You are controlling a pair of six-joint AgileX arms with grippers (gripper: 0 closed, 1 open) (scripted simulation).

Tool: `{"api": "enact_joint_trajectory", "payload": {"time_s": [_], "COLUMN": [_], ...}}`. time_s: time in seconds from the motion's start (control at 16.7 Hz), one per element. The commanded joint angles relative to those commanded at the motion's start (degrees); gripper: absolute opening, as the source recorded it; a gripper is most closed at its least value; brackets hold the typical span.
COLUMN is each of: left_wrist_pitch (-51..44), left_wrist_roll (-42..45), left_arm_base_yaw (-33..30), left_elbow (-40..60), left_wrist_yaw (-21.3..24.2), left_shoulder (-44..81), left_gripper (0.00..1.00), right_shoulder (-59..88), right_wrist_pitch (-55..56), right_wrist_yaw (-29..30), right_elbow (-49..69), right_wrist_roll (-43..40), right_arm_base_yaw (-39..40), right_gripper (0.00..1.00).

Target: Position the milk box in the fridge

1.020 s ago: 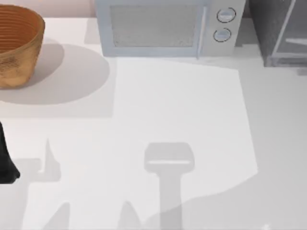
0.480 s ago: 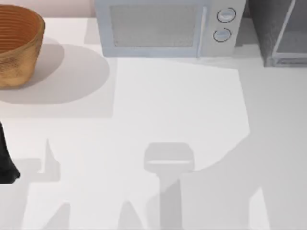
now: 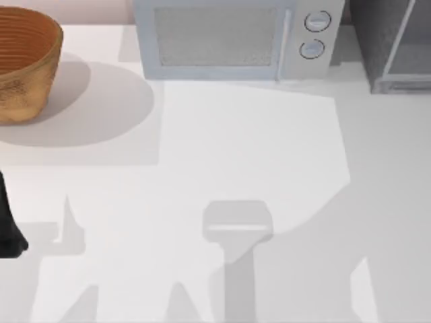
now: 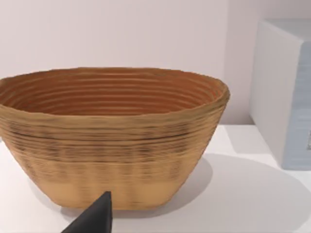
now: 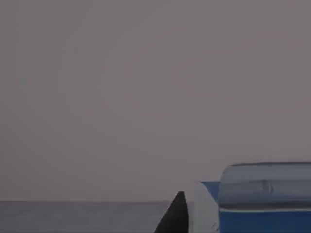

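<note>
White bench [image 3: 256, 148]. Microwave [image 3: 236, 37], pale blue-grey with 2 round knobs [image 3: 315, 33], stands at the bench's far edge and serves as the landmark. Fridge [image 3: 394, 44], dark grey with a light framed door panel, just right of the microwave, cut by the frame edge. Woven basket [image 3: 23, 64] well left of the microwave, upright on the bench; the left wrist view has the basket [image 4: 112, 141] up close with the microwave's pale side [image 4: 284, 92] beside it.

Left arm [image 3: 8, 229] is a dark shape at the bench's left edge, well in front of the basket, far from the microwave. 1 dark left fingertip [image 4: 95, 217] pokes into the left wrist view; left jaws open or closed: cannot tell.

Right wrist view: milk box [image 5: 262, 201], blue with a white panel, sits right beside 1 dark right fingertip [image 5: 175, 216], against a plain grey backdrop. Whether the right jaws grip it: cannot tell. The milk box's place relative to the microwave or fridge cannot be read.
</note>
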Motion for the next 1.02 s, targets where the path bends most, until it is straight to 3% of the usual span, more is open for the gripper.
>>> {"api": "enact_joint_trajectory", "payload": {"time_s": [0.66, 1.02], "left_wrist_pitch": [0.00, 0.00], "left_wrist_roll": [0.00, 0.00], "left_arm_base_yaw": [0.00, 0.00], "left_elbow": [0.00, 0.00], "left_wrist_yaw": [0.00, 0.00], "left_shoulder": [0.00, 0.00], "left_gripper": [1.00, 1.00], "right_shoulder": [0.00, 0.00], "right_wrist_pitch": [0.00, 0.00], "right_wrist_yaw": [0.00, 0.00], "right_elbow": [0.00, 0.00], "right_wrist_roll": [0.00, 0.00], "right_arm_base_yaw": [0.00, 0.00], "right_gripper": [0.98, 1.00]}}
